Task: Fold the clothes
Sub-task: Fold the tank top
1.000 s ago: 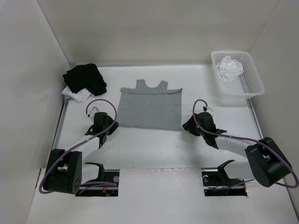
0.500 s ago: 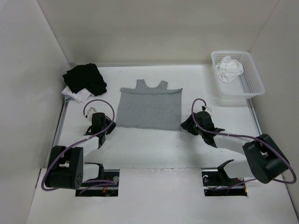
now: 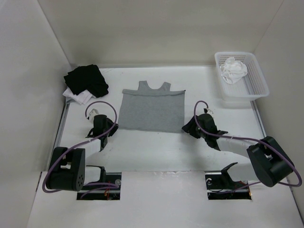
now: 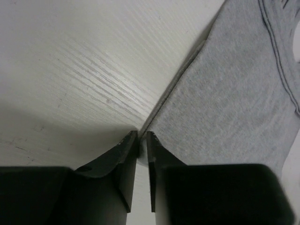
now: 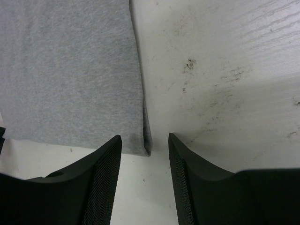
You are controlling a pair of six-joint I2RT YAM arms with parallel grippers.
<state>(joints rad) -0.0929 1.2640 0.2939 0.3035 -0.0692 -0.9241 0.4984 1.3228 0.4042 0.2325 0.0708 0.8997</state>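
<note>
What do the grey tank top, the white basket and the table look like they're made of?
Tank top: soft heathered knit, matte, flecked grey with stitched hems. Basket: likely moulded plastic, white, with lattice walls. Table: probably white-painted or laminated wood; grain lines and scuffs show.

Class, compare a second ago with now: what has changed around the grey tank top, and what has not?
The left hand has narrowed its jaws at the near-left corner of the grey tank top. The right hand edged left, open astride the near-right corner. The top, black pile and basket have not moved.
</note>
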